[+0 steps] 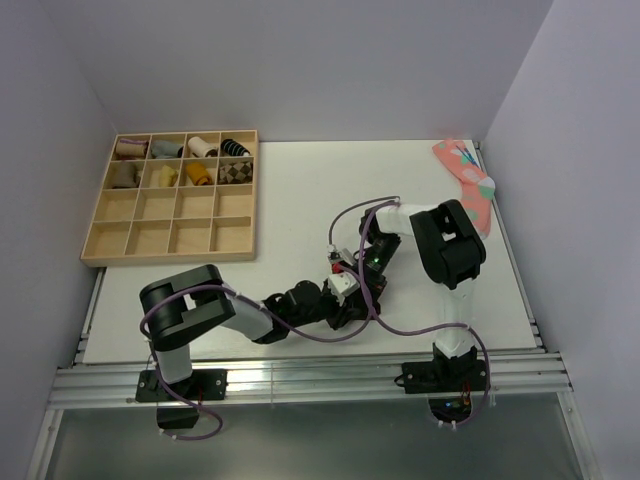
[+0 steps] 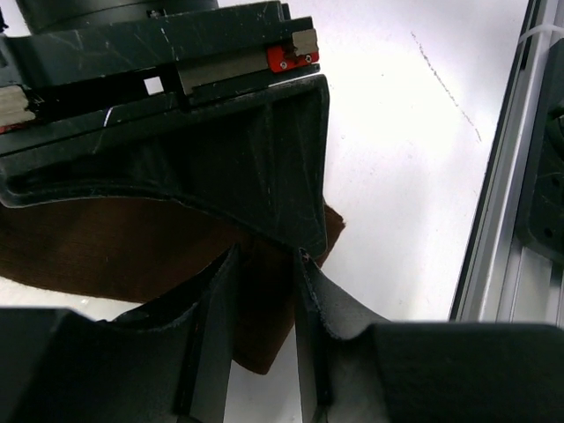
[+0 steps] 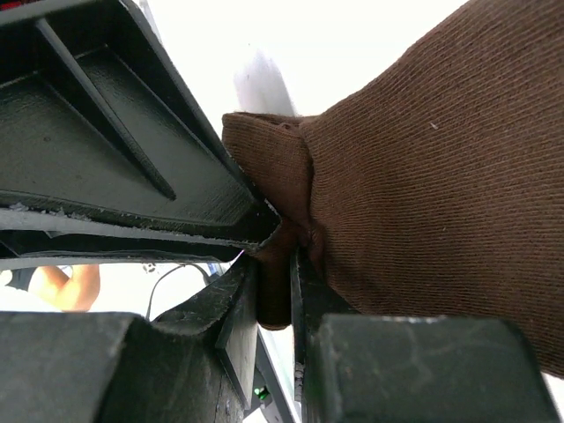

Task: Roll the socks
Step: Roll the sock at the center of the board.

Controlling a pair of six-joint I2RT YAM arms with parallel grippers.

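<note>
The dark brown knit sock (image 2: 132, 247) lies on the white table near its front edge. In the top view both grippers hide it. My left gripper (image 1: 335, 300) is closing on a fold of the sock in the left wrist view (image 2: 264, 256). My right gripper (image 1: 352, 275) comes from the opposite side and is shut on another fold of the sock (image 3: 423, 203), pinched between its jaws (image 3: 275, 256). The two grippers are almost touching, each one's black body filling the top of the other's wrist view. The sock's striped cuff is not in view.
A wooden compartment tray (image 1: 170, 235) stands at the back left, with small sock bundles (image 1: 200, 147) in its far rows. A pink dotted sock (image 1: 468, 185) lies at the back right by the wall. An aluminium rail (image 1: 300, 380) runs along the near edge.
</note>
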